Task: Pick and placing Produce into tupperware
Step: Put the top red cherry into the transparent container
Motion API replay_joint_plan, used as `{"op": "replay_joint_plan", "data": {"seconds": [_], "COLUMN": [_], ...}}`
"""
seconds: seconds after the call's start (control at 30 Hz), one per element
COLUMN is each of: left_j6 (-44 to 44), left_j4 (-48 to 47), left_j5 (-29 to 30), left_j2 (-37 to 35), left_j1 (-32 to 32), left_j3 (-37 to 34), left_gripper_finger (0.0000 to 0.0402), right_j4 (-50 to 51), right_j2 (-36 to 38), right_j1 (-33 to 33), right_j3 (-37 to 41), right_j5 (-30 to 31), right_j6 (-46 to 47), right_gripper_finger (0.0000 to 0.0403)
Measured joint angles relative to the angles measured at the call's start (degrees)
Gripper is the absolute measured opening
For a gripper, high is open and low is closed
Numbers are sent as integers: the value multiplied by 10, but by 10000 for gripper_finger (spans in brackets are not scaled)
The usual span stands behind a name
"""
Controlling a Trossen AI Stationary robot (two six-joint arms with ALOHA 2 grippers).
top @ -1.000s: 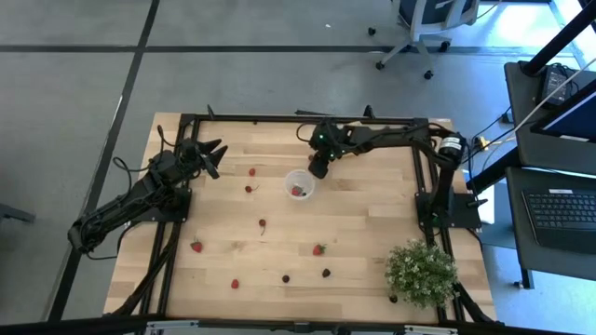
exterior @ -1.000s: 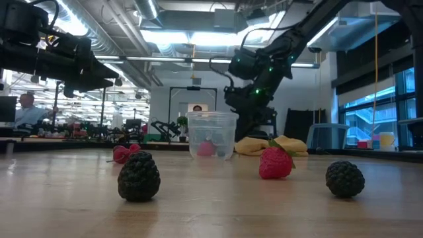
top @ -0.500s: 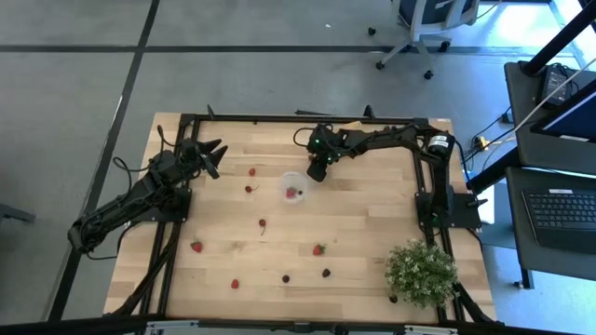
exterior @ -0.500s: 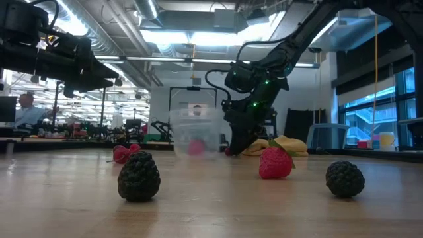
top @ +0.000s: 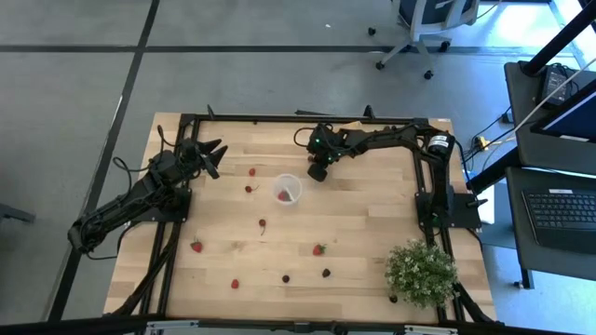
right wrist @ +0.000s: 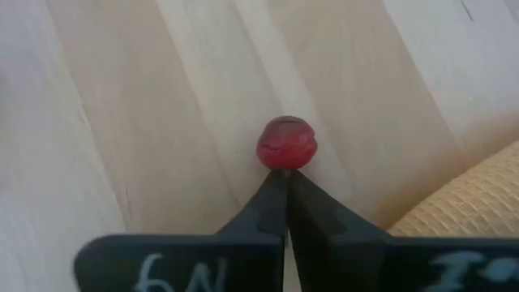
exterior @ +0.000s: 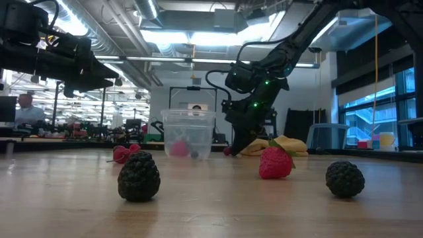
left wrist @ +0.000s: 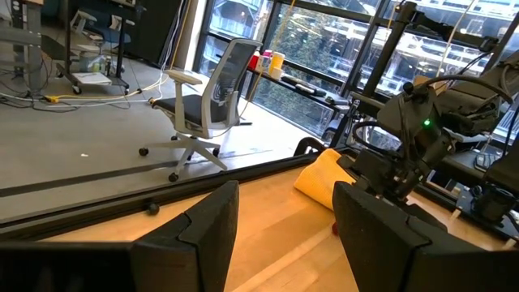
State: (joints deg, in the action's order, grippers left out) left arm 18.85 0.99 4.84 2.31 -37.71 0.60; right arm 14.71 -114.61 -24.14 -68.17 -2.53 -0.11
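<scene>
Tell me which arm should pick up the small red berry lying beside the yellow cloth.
Right. The right gripper is shut with its tips against that berry, next to the cloth. The left gripper hangs open near the table's far left.

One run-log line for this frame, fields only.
left gripper: open, raised at table's left side | right gripper: shut, tips touching red berry on wood, not gripping | cup: upright, red fruit inside

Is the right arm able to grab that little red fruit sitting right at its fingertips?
Probably not as it stands. The right gripper is shut, its tips just touching the red fruit on the table. Nothing blocks it; it would need to open first.
</scene>
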Motion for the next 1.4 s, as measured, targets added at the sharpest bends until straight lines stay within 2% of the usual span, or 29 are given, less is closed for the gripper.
{"op": "replay_joint_plan", "data": {"seconds": [0.23, 0.47, 0.7, 0.87, 1.07, 1.4], "left_j6": [0, 0, 0, 0, 0, 0], "left_j4": [0, 0, 0, 0, 0, 0], "left_j5": [0, 0, 0, 0, 0, 0], "left_j2": [0, 0, 0, 0, 0, 0], "left_j1": [0, 0, 0, 0, 0, 0], "left_j3": [0, 0, 0, 0, 0, 0], "left_gripper_finger": [193, 193, 193, 193, 193, 193], "right_j4": [72, 217, 335, 342, 292, 278], "right_j2": [-2, -1, 0, 1, -8, -82], "right_j1": [2, 18, 75, 129, 177, 187], "right_j3": [-39, -152, -284, -341, -344, -344], "right_j5": [-4, -2, -2, -2, -2, 1], "right_j6": [-11, -47, -48, -45, -31, -15], "right_gripper_finger": [6, 4, 4, 4, 4, 4]}}
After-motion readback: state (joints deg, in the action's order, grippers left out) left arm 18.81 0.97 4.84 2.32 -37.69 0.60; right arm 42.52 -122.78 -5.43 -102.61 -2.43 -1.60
